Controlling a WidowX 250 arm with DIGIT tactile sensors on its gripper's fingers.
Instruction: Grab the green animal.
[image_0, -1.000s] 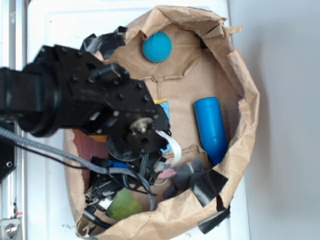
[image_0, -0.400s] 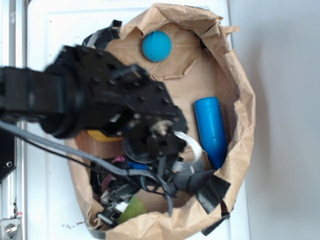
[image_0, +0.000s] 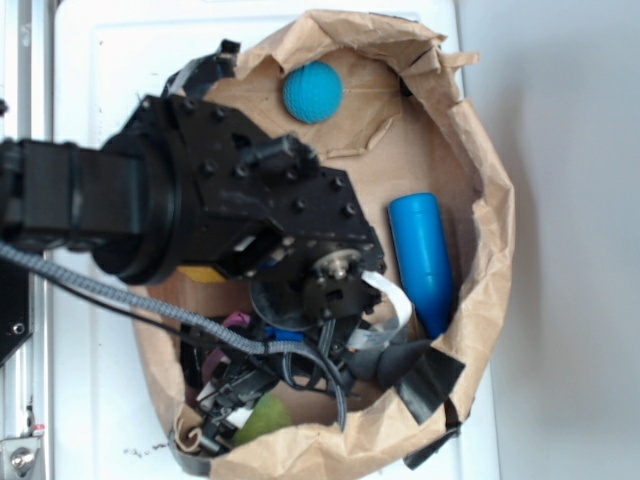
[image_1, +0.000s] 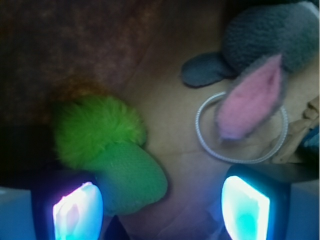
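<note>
The green animal (image_1: 107, 150) is a fuzzy lime-green plush lying on the brown paper, at the lower left of the wrist view. In the exterior view the green animal (image_0: 262, 418) shows only partly at the bottom of the paper bag, under the arm's cables. My gripper (image_1: 160, 210) is open above it, its two glowing pads wide apart. The left pad (image_1: 77, 212) sits just beside the toy's smooth green end, and the right pad (image_1: 245, 210) is well clear of it. Nothing is held between them.
A grey plush with a pink ear (image_1: 260, 65) and a white cord loop (image_1: 242, 127) lie to the right. The torn paper bag (image_0: 480, 150) also holds a teal ball (image_0: 312, 92) and a blue cylinder (image_0: 422, 260). A yellow cloth (image_0: 205, 272) peeks out under the arm.
The arm has shifted slightly right in the exterior view, keeping the gripper at about the same height over the bag's bottom corner. The green animal stays in place.
</note>
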